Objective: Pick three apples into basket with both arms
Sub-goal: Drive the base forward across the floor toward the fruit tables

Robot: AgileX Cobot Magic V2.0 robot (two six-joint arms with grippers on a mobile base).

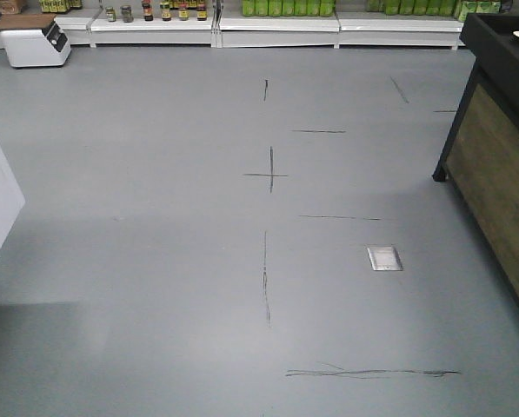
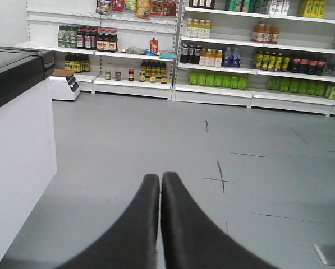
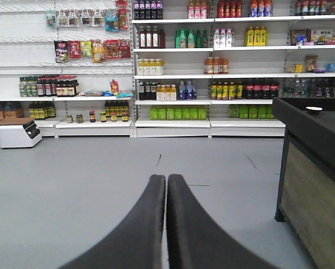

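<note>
The three apples and the basket are out of view in every frame. My left gripper [image 2: 161, 175] is shut and empty, its black fingers pressed together, held above the grey shop floor and facing the shelves. My right gripper [image 3: 166, 177] is also shut and empty, held above the floor and facing the shelves. Neither arm shows in the front view.
Grey floor with black tape marks [image 1: 269, 175] and a metal floor plate [image 1: 384, 258]. A white counter [image 2: 15, 162] stands at the left. A black-framed wooden stand [image 1: 495, 156] is at the right, also in the right wrist view [image 3: 310, 168]. Stocked shelves [image 3: 178, 73] line the far wall, with a white box [image 1: 35, 41] beside them.
</note>
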